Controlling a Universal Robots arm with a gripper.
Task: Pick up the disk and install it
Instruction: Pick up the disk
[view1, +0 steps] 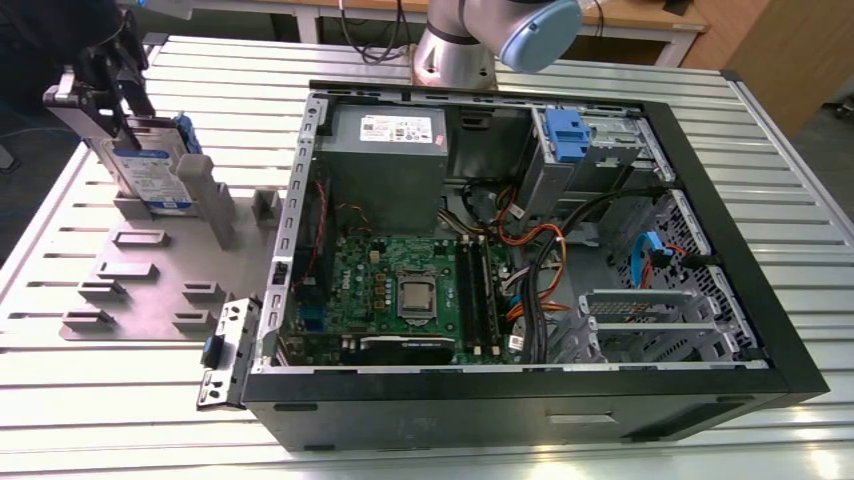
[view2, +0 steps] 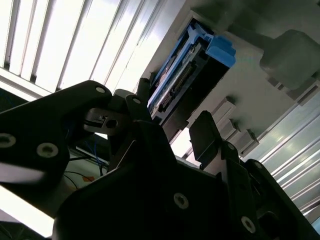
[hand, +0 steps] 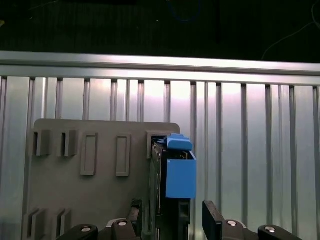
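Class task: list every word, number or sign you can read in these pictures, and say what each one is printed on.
None can be read.
Label on the disk: print too small to read.
On the grey metal box, the white sticker: too small to read.
On the motherboard: markings too small to read.

Ribbed worktop (view1: 787, 180) gleamed, bare brushed metal! The disk (view1: 150, 172) showed silver metal under a smooth label, its carrier glossy blue plastic. The holder plate (view1: 160, 290) looked matt grey plastic, and the tool (hand: 173, 209) matt black.
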